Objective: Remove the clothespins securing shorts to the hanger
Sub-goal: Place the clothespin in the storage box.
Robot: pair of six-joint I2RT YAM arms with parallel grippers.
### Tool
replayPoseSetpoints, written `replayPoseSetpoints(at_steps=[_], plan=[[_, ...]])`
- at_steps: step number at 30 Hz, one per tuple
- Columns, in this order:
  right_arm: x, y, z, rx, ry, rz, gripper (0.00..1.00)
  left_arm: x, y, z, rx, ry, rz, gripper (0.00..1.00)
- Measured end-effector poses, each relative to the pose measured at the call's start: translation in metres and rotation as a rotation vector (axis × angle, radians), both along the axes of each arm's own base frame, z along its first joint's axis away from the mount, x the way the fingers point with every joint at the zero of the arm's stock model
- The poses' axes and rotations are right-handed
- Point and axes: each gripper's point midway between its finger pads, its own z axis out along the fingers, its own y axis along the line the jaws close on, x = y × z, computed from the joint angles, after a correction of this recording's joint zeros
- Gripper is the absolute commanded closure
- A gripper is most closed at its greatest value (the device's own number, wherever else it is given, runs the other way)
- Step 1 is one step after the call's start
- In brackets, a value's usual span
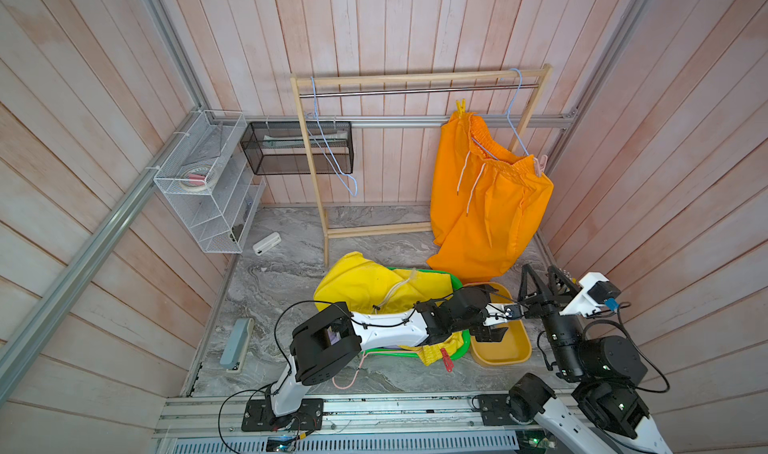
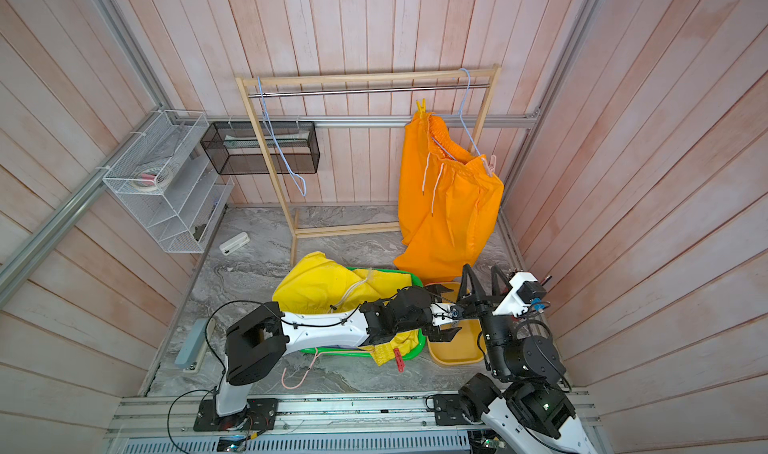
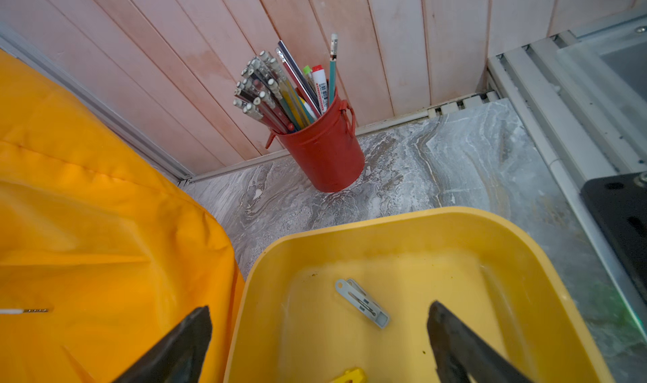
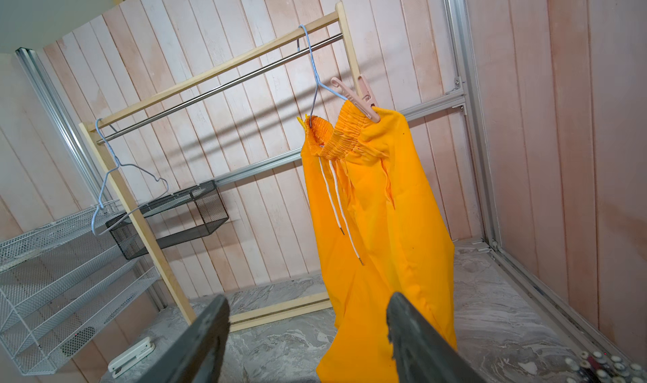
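Grey clothespin (image 3: 362,303) flat in yellow tray (image 3: 402,220), long axis oblique to tray walls, left gripper (image 3: 318,307) spread wide, empty, right gripper (image 4: 308,296) likewise

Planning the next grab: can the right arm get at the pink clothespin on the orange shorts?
Probably yes: the right gripper is open and faces the pink clothespin, which sticks up above the orange shorts with nothing between.

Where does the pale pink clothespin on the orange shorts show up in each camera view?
Top view: the pale pink clothespin is clipped at the right end of the waistband.
Top view: the clothespin is at that same waistband end.
Left wrist: not in it.
Right wrist: the clothespin is on the waistband's corner.
Shared landmark: the orange shorts, seen in all four views.
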Motion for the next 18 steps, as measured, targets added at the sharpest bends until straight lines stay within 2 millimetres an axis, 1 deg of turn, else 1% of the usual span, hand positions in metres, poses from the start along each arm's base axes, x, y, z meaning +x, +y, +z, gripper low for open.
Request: replayPoseSetpoints(at_steps=[4, 6, 9, 11, 16, 18], plan=[[0.001, 0.001, -0.002, -0.006, 0.008, 0.000, 0.25, -0.002, 0.011, 0.010, -0.006, -0.023, 0.016, 0.00], [0.001, 0.001, -0.003, -0.010, 0.012, 0.001, 0.24, -0.004, 0.019, 0.021, -0.020, -0.038, 0.025, 0.00], [0.005, 0.005, -0.007, -0.023, 0.027, 0.010, 0.24, -0.010, 0.033, 0.045, -0.059, -0.065, 0.041, 0.00], [0.010, 0.012, -0.012, -0.043, 0.053, 0.022, 0.23, -0.014, 0.043, 0.062, -0.086, -0.079, 0.045, 0.00], [0.018, 0.028, -0.012, -0.067, 0.086, 0.074, 0.22, -0.022, 0.070, 0.079, -0.099, -0.078, 0.072, 0.00], [0.022, 0.037, -0.018, -0.088, 0.112, 0.102, 0.22, -0.023, 0.081, 0.085, -0.118, -0.062, 0.105, 0.00]])
